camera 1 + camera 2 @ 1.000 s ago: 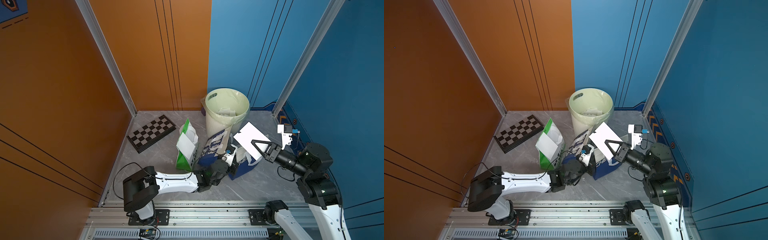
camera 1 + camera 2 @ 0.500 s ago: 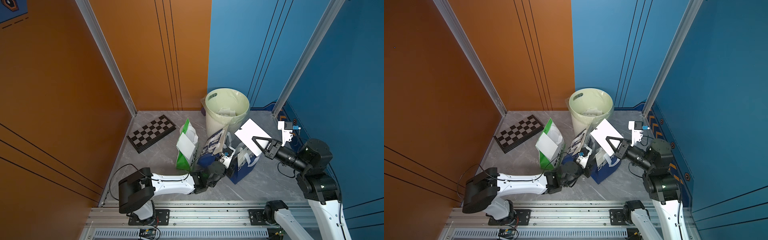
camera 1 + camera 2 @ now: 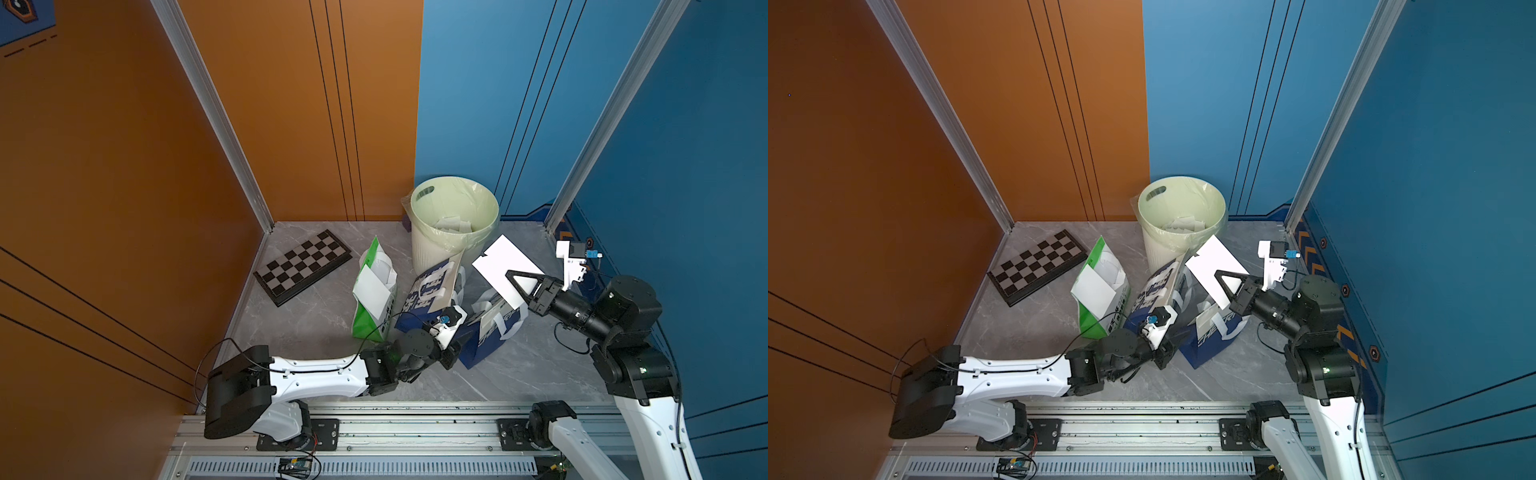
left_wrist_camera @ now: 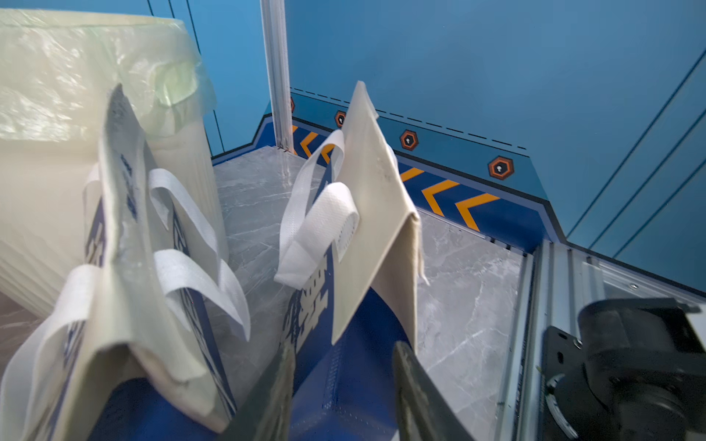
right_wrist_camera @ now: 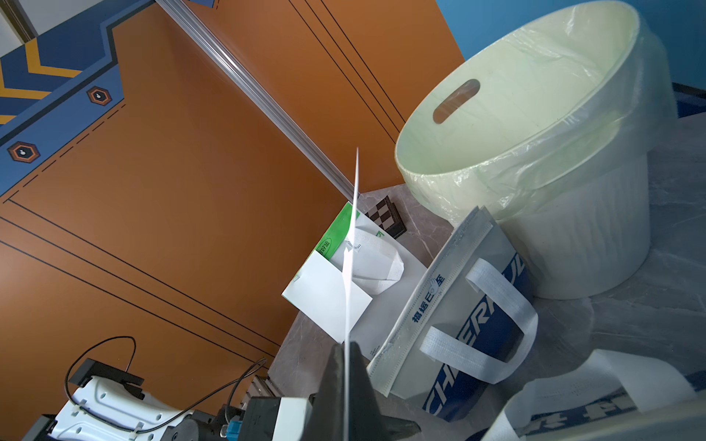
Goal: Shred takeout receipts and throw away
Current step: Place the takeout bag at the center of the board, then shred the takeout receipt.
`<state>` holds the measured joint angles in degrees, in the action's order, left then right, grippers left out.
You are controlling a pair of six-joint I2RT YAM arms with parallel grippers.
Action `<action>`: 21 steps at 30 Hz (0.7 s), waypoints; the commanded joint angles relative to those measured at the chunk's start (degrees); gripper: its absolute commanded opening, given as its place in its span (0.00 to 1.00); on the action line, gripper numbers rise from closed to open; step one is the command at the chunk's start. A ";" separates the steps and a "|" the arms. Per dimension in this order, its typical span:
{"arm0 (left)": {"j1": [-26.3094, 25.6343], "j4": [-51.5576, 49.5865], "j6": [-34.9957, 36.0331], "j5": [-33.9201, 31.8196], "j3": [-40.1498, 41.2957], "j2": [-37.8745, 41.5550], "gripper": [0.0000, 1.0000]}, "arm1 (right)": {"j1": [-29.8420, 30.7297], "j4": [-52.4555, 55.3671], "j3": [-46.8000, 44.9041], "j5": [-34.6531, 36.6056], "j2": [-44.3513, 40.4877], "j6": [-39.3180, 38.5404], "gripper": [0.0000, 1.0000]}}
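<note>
Two whole receipts are visible. The right gripper [image 3: 513,276] is closed on one end of the held receipt [image 3: 500,266], which is in the air above the two blue-white bags [image 3: 430,291]. Its long axis goes from the jaws toward the one bin [image 3: 432,257] at the tabletop's [image 3: 316,324] back edge, and the free end points at the bin. The second receipt [image 3: 371,291] leans on the one green-white bag [image 3: 365,326] near the middle. Several white scraps [image 3: 451,224] lie inside the bin. The left gripper [image 4: 342,349] has its jaws apart, holding nothing, at a blue-white bag's lower part. One chessboard [image 3: 303,266] lies near the back left corner.
</note>
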<state>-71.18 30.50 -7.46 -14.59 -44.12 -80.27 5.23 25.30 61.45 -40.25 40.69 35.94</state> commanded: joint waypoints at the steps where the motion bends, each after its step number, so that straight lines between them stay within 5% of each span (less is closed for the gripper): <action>1: -0.56 -2.37 1.05 7.26 1.73 2.94 0.44 | -0.23 1.16 0.47 1.21 0.28 -1.74 0.00; 9: 2.75 -2.89 -1.72 21.81 3.05 14.91 0.44 | 0.89 -1.70 1.67 3.35 2.04 -3.34 0.00; 15: 14.84 -11.35 -11.96 27.02 -1.19 22.71 0.46 | 5.16 -5.79 3.70 6.53 6.10 -5.91 0.00; 21: 25.54 -29.03 -16.52 29.69 -12.12 22.01 0.47 | 7.50 -5.99 5.93 7.35 11.03 -10.52 0.00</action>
<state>-48.27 12.78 -20.62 11.51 -51.24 -57.60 12.10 21.37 65.34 -34.41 50.39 29.32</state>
